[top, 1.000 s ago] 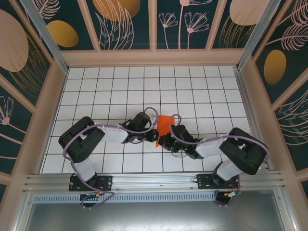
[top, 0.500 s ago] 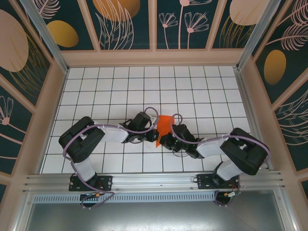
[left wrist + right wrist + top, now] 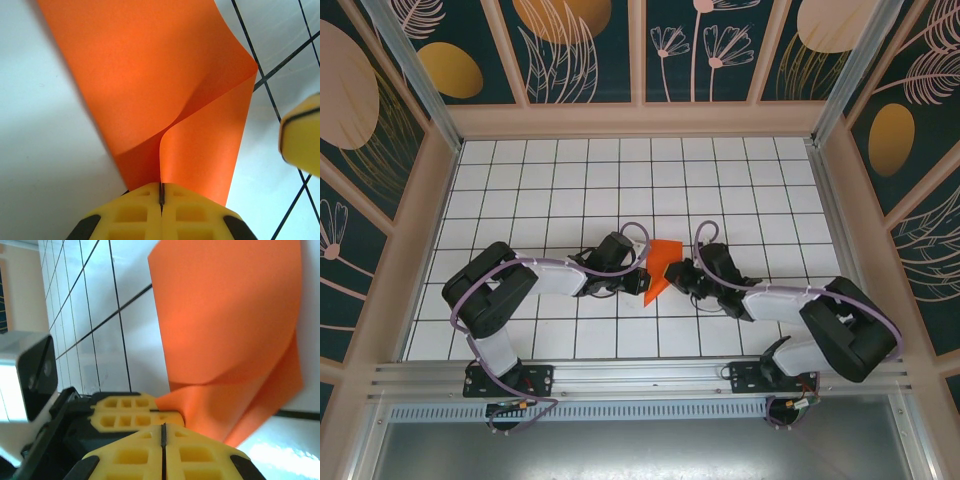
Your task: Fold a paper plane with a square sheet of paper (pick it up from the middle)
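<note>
The paper [image 3: 663, 263] is in the middle of the table [image 3: 570, 200], rather to the near side, between the two arms. The left gripper [image 3: 161, 192] has its fingers pressed together on the left edge of the paper and pinches both layers there. The right gripper [image 3: 164, 434] is also pressed together, but it seems to hold nothing. From the left wrist, its yellow finger [image 3: 301, 135] stands beside the paper and apart from it.

I think the step in hand is to turn this loose fold into a real crease. The upper layer is only bent over, in a soft round curve, and the edges do not meet exactly. To do it well, the left gripper should hold firm and low, so that the sheet does not slide on the smooth tiles. The right one could press with its closed tips on the bend and move along it, from the pinched end to the free corner. If it pushes sideways, the layers may shift.

The paper is thin, bright orange and matte, and it curls easily. From above it looks like a triangle with a sharp point toward the arms. The table is white and glossy with dark grid lines. The fingers are yellow plastic with square holes.
</note>
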Robot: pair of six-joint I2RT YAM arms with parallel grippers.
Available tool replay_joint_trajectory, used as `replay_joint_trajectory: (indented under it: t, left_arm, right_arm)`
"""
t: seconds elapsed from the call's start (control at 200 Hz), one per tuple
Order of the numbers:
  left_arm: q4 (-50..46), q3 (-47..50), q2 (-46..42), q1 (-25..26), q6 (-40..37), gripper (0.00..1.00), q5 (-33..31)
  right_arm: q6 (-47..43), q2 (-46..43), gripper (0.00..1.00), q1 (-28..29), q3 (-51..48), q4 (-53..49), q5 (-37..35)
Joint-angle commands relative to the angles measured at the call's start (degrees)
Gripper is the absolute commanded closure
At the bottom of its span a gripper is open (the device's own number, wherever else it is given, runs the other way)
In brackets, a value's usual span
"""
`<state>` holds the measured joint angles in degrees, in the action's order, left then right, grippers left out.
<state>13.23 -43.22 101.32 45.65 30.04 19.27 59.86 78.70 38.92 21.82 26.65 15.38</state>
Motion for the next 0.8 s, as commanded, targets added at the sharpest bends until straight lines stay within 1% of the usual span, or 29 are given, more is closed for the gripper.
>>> replay_joint_trajectory:
  t: [0.0, 0.11, 0.23, 0.41, 0.51, 0.575, 0.796]
  left_arm:
    - [-4.18, -0.46, 1.95, -0.31, -1.41, 0.95, -0.36]
    - [-4.28, -0.55, 1.94, -0.3, -1.35, 0.95, -0.5]
    - [-4.27, -0.15, 1.53, -0.3, -1.37, 0.95, -0.38]
    - [-4.45, -0.2, 1.66, -0.32, -1.65, 0.94, -0.11]
    - [-4.33, -0.28, 1.57, -0.31, -1.61, 0.94, -0.13]
    - [-4.37, -0.4, 1.59, -0.3, -1.63, 0.94, -0.02]
    - [-4.62, -0.55, 1.43, -0.3, -1.83, 0.94, -0.11]
  right_arm:
    - [-2.68, 2.83, 0.9, -0.45, 2.87, -0.76, 2.56]
    - [-1.08, 4.66, 0.9, 0.34, 2.0, 3.27, 3.78]
    - [-1.93, 5.15, 0.9, 0.29, 2.83, 1.2, 2.5]
    - [-8.86, 5.21, 0.9, -1.4, 10.88, -12.98, -2.25]
    - [-12.99, 8.32, 0.9, -3.32, 16.26, -20.73, -5.29]
    - [-15.32, 10.95, 0.9, -4.07, 19.24, -23.48, -5.81]
    - [-22.08, 19.79, 0.9, -4.03, 28.92, -31.13, -7.55]
